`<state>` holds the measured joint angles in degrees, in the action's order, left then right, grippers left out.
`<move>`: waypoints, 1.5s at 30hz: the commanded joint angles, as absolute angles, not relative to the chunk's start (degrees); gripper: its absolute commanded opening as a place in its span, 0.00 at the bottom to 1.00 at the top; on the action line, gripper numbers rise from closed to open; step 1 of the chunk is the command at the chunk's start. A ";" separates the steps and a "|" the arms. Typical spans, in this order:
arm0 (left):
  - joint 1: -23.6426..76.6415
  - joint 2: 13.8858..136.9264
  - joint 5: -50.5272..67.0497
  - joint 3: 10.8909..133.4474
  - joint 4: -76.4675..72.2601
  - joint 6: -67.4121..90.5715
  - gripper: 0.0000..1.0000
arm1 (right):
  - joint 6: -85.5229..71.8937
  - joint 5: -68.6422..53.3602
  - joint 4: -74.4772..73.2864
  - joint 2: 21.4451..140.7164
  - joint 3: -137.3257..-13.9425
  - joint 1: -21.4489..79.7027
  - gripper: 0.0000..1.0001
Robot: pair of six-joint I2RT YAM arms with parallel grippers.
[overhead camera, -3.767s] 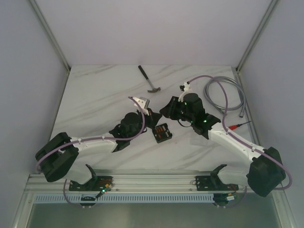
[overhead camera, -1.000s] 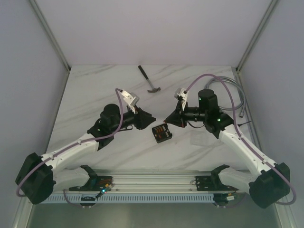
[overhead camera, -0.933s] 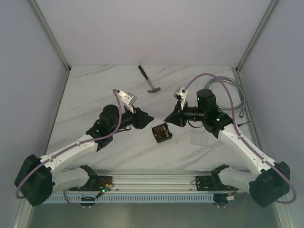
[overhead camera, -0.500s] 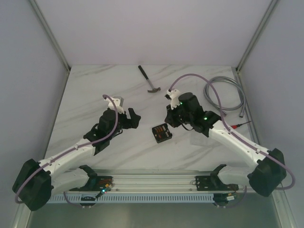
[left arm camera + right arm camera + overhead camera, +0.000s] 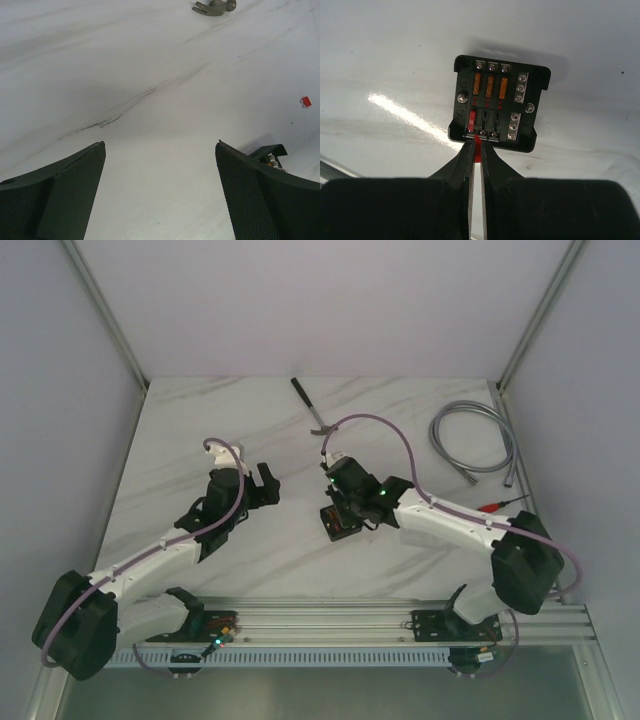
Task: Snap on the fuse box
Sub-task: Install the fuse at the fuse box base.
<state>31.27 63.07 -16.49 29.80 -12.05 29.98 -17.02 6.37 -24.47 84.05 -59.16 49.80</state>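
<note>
The fuse box [image 5: 500, 107] is a black square box lying open side up on the white table, with three orange fuses in its far row and one red fuse in a near slot. My right gripper [image 5: 477, 145] is shut on a small red fuse [image 5: 477, 141], whose tip sits at the box's near edge. From above, the right gripper [image 5: 338, 512] hangs over the fuse box [image 5: 343, 530] and hides part of it. My left gripper [image 5: 267, 485] stands wide open left of the box, holding nothing. In the left wrist view, the left gripper [image 5: 160, 146] frames bare table, and a corner of the fuse box [image 5: 270, 151] shows by the right finger.
A hammer [image 5: 312, 408] lies at the back middle of the table, and its head [image 5: 212, 7] shows in the left wrist view. A coiled grey cable [image 5: 475, 440] and a red-tipped probe [image 5: 497, 504] lie at the right. One loose red fuse [image 5: 305, 101] rests on the table.
My left gripper has opened wide and drawn back to the left. The right arm has swung left and down over the fuse box, now pinching the red fuse.
</note>
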 commanded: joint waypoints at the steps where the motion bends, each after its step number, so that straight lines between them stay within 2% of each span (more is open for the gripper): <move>1: 30.67 62.90 -18.48 29.27 -10.45 30.64 1.00 | -21.12 11.87 -26.66 86.83 -61.78 50.87 0.00; 16: 30.59 63.80 -18.72 29.97 -9.45 30.94 1.00 | -22.92 14.21 -26.17 94.13 -63.69 52.25 0.00; 45: 30.59 63.90 -18.33 30.18 -9.23 31.20 1.00 | -22.37 15.82 -27.60 95.50 -64.75 53.30 0.00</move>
<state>30.85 63.70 -17.87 29.80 -9.72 30.85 -22.09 14.06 -26.30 95.64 -62.94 52.73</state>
